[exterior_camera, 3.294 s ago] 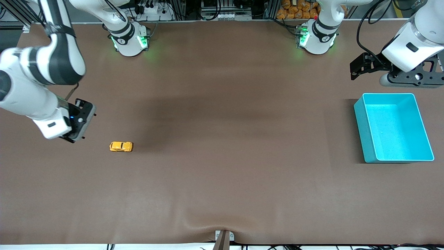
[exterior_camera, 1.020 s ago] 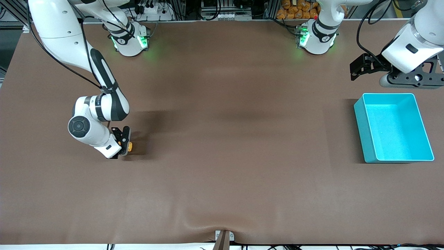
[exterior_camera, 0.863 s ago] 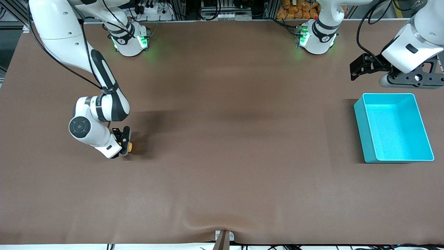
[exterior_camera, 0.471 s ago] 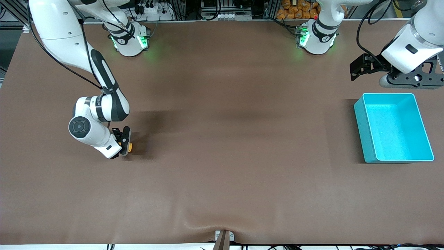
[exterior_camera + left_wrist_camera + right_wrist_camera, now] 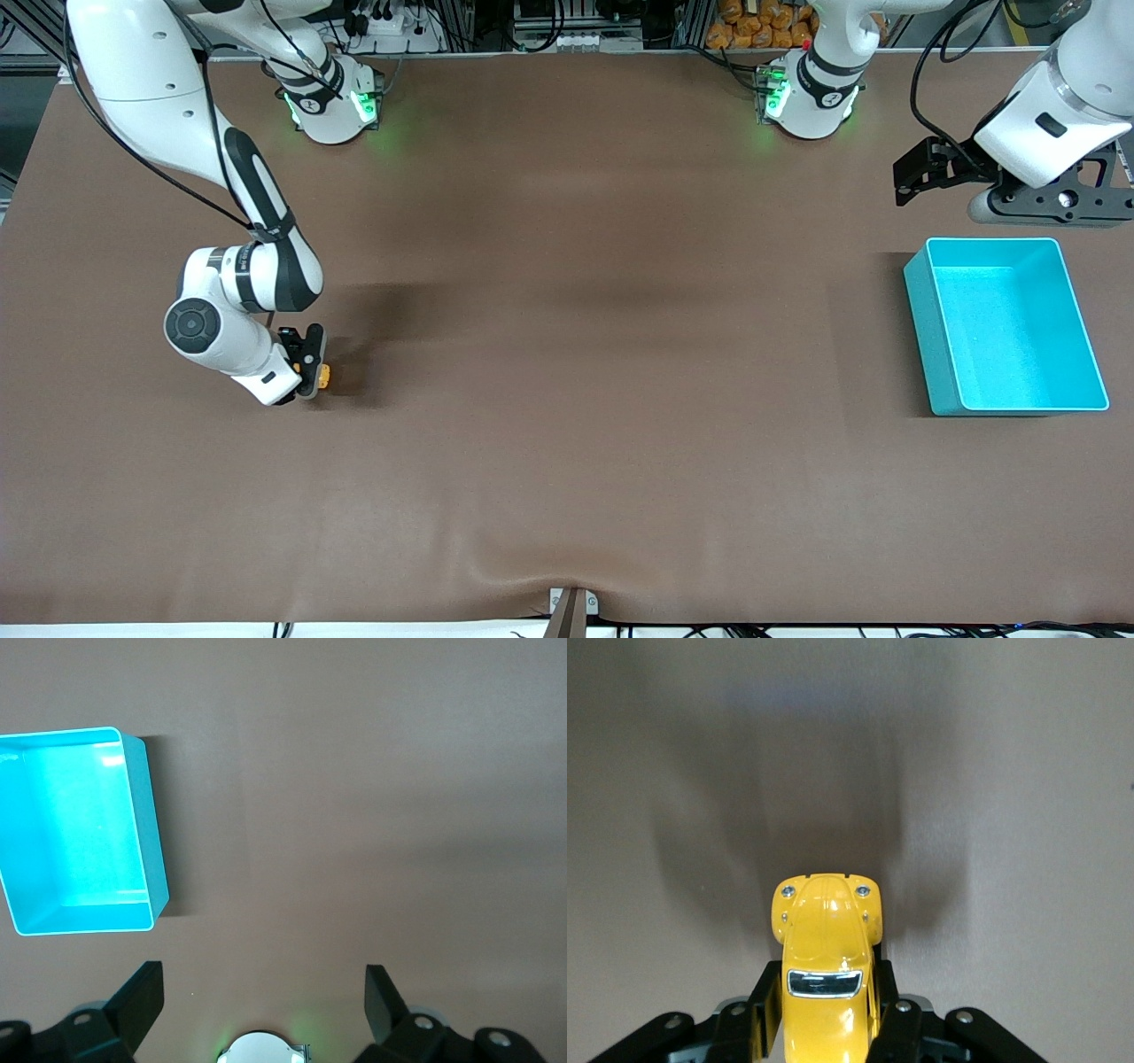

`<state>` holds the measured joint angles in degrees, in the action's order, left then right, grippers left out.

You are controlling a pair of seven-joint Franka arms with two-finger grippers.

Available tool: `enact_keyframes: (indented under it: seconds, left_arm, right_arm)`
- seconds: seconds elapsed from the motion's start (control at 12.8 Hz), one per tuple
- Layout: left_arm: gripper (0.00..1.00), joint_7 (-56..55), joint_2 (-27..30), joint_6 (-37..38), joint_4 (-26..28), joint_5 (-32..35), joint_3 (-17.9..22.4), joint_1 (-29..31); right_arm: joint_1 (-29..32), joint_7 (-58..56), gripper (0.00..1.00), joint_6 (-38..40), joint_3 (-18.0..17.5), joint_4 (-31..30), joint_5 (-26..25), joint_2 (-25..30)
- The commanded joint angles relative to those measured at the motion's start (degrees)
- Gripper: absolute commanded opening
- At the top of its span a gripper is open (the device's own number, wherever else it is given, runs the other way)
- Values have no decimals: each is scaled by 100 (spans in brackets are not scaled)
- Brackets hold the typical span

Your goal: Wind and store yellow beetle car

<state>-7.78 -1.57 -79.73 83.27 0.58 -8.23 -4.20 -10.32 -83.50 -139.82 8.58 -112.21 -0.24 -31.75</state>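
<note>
The yellow beetle car (image 5: 826, 974) is gripped by its sides between the black fingers of my right gripper (image 5: 824, 1019). In the front view only its tip (image 5: 324, 376) shows past the right gripper (image 5: 310, 368), low at the brown table near the right arm's end. My left gripper (image 5: 262, 1001) is open and empty, its fingers wide apart; in the front view it (image 5: 921, 168) hangs above the table beside the turquoise bin (image 5: 921, 319), on the side away from the front camera. The bin is empty and also shows in the left wrist view (image 5: 151, 842).
Both arm bases (image 5: 332, 102) (image 5: 806, 97) stand along the table edge farthest from the front camera. A small metal bracket (image 5: 571, 607) sits at the table's edge nearest to the front camera.
The right arm came down onto the car and closed on it. In the last half second the right gripper shifted slightly toward the right arm's end of the table with the car. The left arm has not moved.
</note>
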Motion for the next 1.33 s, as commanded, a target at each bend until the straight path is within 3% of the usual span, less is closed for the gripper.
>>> enact_keyframes:
  seconds: [0.0,1.25]
  left_arm:
    - [100,-4,16,-43,14,-41,-21,42]
    - [100,-4,16,-43,14,-41,-12,51]
  right_arm:
    - [293,-447,27,-54,-32,94,112,-192]
    - [1602,-2046,28,-1,-32,656,103,-569]
